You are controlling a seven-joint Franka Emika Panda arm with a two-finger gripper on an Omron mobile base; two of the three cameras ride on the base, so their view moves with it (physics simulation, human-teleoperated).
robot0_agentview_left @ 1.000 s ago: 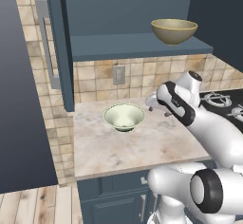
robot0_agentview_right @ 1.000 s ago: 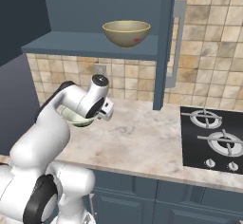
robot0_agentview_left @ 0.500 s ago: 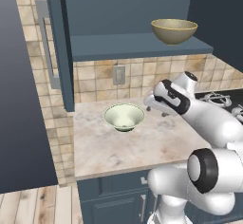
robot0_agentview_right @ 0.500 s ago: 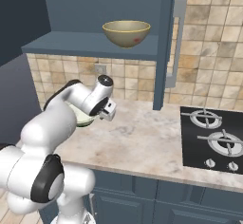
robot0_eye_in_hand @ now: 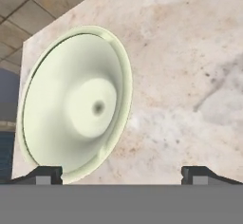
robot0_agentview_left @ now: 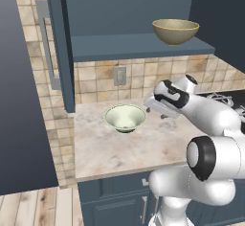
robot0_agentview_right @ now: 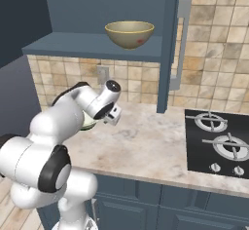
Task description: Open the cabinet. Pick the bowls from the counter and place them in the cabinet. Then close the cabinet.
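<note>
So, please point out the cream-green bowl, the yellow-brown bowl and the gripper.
cream-green bowl (robot0_agentview_left: 125, 117): left base view, inside of the bowl.
yellow-brown bowl (robot0_agentview_right: 129, 34): right base view, outer wall.
gripper (robot0_eye_in_hand: 121, 174): hand view, midway between the fingertips.

Glossy white arm (robot0_agentview_left: 210, 119) of rounded, bulbous segments, with dark grey-black rings at the joints; a white wrist with a dark band carries the gripper (robot0_agentview_left: 157, 107) with small dark fingertips (robot0_eye_in_hand: 198, 174)
</note>
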